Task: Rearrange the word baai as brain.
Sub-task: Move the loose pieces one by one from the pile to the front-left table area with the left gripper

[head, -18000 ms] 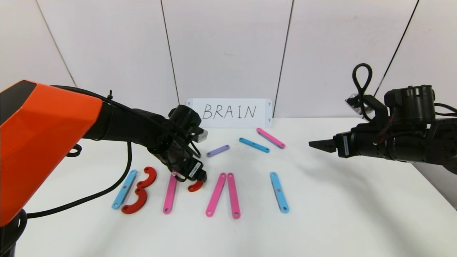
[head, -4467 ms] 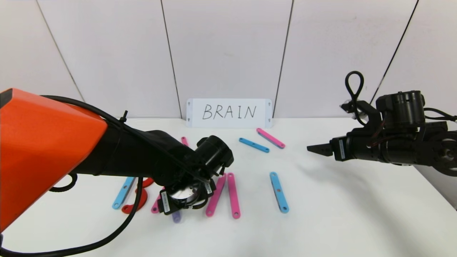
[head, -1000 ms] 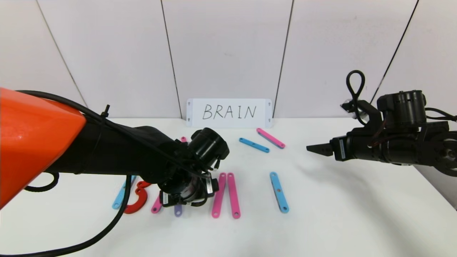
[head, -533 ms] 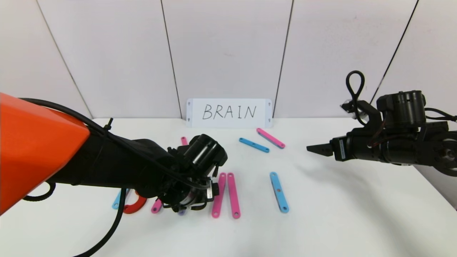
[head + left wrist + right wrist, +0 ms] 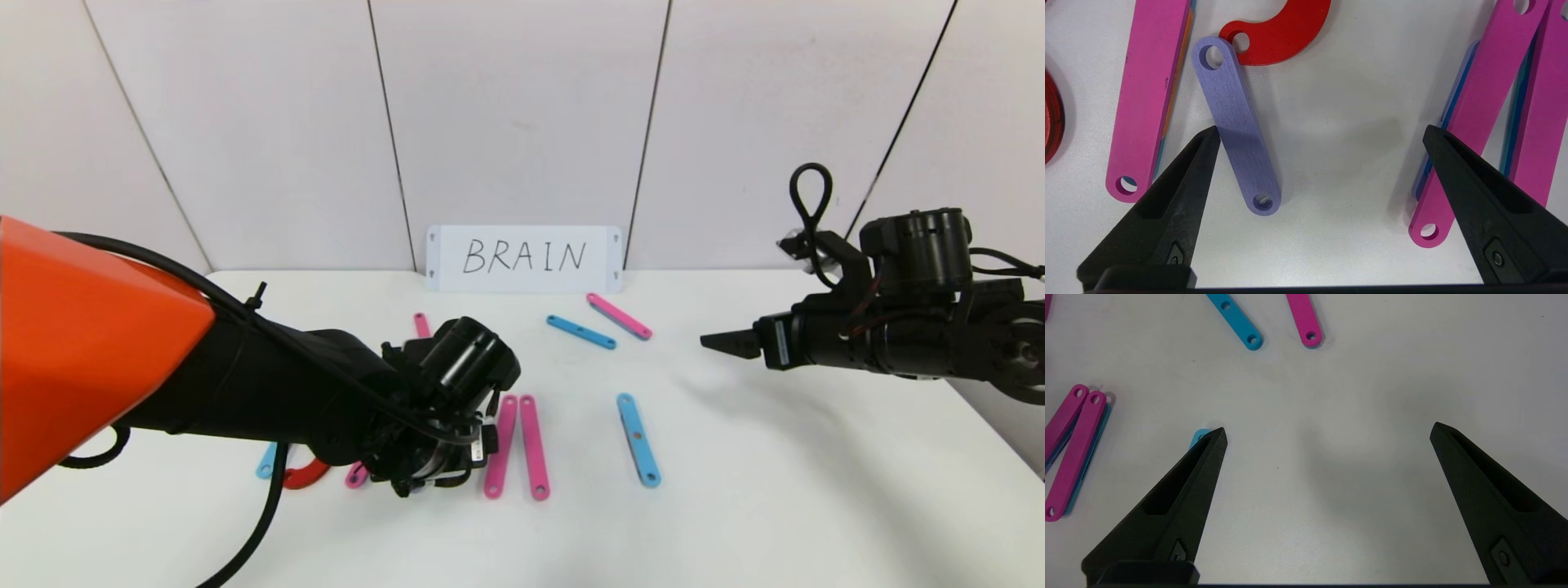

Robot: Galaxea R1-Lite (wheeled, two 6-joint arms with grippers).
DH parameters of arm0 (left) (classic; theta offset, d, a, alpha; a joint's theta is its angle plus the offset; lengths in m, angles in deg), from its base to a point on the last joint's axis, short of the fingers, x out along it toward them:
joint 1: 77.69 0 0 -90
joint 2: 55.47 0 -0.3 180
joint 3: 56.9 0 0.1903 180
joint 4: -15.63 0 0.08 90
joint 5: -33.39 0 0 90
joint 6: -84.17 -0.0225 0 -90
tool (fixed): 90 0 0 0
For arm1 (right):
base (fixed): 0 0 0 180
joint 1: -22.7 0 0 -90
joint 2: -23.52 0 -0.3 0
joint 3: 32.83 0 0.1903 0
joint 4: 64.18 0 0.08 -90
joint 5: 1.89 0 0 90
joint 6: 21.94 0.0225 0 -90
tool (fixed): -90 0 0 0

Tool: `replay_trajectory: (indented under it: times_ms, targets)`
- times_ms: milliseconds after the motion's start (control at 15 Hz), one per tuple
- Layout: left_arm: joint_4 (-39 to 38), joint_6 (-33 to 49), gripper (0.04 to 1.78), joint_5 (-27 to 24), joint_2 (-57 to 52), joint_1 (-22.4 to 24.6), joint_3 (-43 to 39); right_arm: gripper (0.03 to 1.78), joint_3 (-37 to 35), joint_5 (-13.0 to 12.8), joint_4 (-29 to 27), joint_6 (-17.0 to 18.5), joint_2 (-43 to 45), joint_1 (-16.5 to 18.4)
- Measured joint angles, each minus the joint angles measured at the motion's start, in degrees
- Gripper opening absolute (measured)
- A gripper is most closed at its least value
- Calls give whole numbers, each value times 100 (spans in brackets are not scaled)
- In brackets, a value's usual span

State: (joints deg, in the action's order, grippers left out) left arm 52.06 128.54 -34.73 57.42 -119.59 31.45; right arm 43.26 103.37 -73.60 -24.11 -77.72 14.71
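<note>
- The left gripper (image 5: 1321, 134) hangs low over the white table (image 5: 735, 506), jaws spread wide and holding nothing; one fingertip (image 5: 1210, 136) sits at the edge of the purple bar (image 5: 1236, 126), though whether it touches cannot be told.
- The purple bar lies flat, its long axis slanted; one holed end touches the end of a red C-shaped curve (image 5: 1282, 36), the other end points toward the gripper.
- Beside it lies a pink bar (image 5: 1149, 94), a little way apart at the gripper end and closing in toward the curve end.
- On the other side, well apart from the purple bar, two pink bars (image 5: 516, 445) lie side by side, running from the robot toward the wall, meeting at the far ends and slightly splayed at the near ends.
- A blue bar (image 5: 638, 439) lies alone to their right, along the same near-to-far axis, tilted a little.
- Farther back, a short blue bar (image 5: 580, 331) and a pink bar (image 5: 619, 316) lie slanted near the white card (image 5: 524, 258), which stands against the wall and reads "BRAIN" in handwriting.
- The right gripper (image 5: 1327, 430) is held above the table's right side, jaws wide apart and empty.
</note>
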Motion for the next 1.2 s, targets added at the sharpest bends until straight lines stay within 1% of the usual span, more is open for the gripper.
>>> replay_trajectory:
  times_ms: [200,467,667,933,1200]
  targets:
    - [-11,-11,174,146,4,-115,-52,174,0,-2,0,2,0,7]
    - [-13,-184,174,499,0,-228,-82,174,0,-7,2,0,0,11]
    - [-165,-204,174,556,-90,-252,-83,174,0,-7,0,0,0,11]
    - [-553,-267,174,532,-101,-151,-66,174,0,-16,0,0,0,13]
    - [-590,-367,174,545,6,39,61,174,0,-16,0,0,0,20]
